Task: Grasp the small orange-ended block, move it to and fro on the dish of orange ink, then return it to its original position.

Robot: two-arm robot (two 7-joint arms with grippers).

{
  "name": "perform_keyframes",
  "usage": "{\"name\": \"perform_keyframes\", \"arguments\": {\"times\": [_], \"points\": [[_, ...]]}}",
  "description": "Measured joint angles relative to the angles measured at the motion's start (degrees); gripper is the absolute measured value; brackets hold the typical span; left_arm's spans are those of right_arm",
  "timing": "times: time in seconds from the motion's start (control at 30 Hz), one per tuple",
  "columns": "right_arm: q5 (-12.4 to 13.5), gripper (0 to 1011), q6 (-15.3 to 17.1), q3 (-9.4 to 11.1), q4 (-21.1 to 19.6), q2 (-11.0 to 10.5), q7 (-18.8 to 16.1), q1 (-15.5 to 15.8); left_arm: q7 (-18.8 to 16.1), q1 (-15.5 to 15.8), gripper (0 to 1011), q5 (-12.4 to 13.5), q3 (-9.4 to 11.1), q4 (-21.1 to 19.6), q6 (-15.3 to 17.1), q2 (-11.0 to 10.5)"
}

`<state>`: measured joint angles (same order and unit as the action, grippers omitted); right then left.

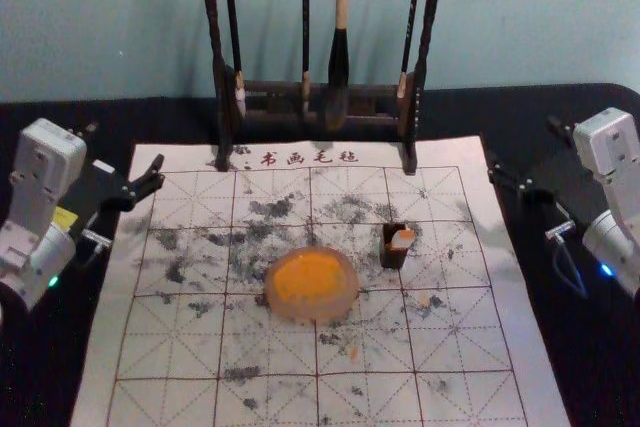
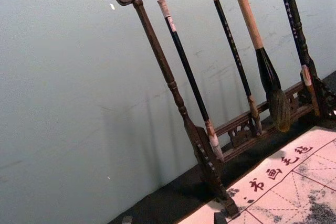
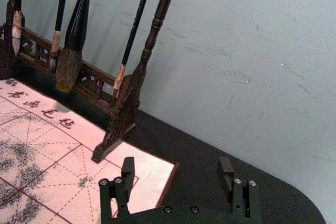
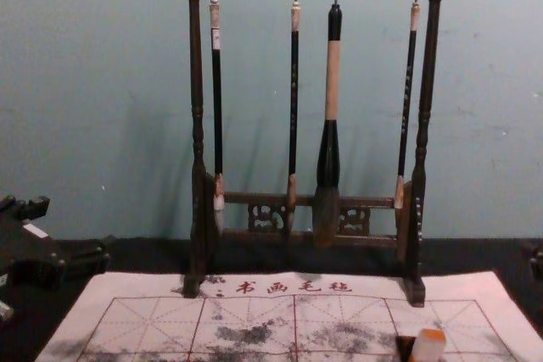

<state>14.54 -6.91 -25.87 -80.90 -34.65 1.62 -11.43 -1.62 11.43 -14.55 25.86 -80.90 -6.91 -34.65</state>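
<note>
The small white block with an orange end [image 1: 403, 238] leans in or against a small dark holder [image 1: 391, 257], right of the dish of orange ink [image 1: 312, 285]. In the chest view the block [image 4: 428, 346] shows its orange end uppermost, beside the dark holder [image 4: 405, 347]. My left gripper [image 1: 124, 149] is open at the mat's left edge, away from block and dish; its fingertips [image 2: 173, 218] also edge into its wrist view. Past the mat's right edge, my right gripper [image 1: 525, 151] stands open and empty, and its wrist view shows the gripper [image 3: 177, 166] with fingers spread.
A dark wooden rack [image 1: 320, 102] with several hanging brushes stands behind and partly on the white gridded mat [image 1: 480, 387]. The mat carries black ink smudges and lies on a dark table [image 1: 580, 367]. A pale wall [image 4: 76, 82] rises behind.
</note>
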Motion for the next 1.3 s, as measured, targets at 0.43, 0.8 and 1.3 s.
{"name": "perform_keyframes", "arguments": {"times": [0.43,0.8,1.3], "points": [[0.0,1003,0.0,0.0,0.0,0.0,0.0,0.0,0.0,0.0,1001,0.0,0.0,0.0,0.0,0.0],[0.0,1003,0.0,0.0,0.0,0.0,0.0,0.0,0.0,0.0,1001,0.0,0.0,0.0,0.0,0.0],[0.0,1003,0.0,0.0,0.0,0.0,0.0,0.0,0.0,0.0,1001,0.0,0.0,0.0,0.0,0.0]]}}
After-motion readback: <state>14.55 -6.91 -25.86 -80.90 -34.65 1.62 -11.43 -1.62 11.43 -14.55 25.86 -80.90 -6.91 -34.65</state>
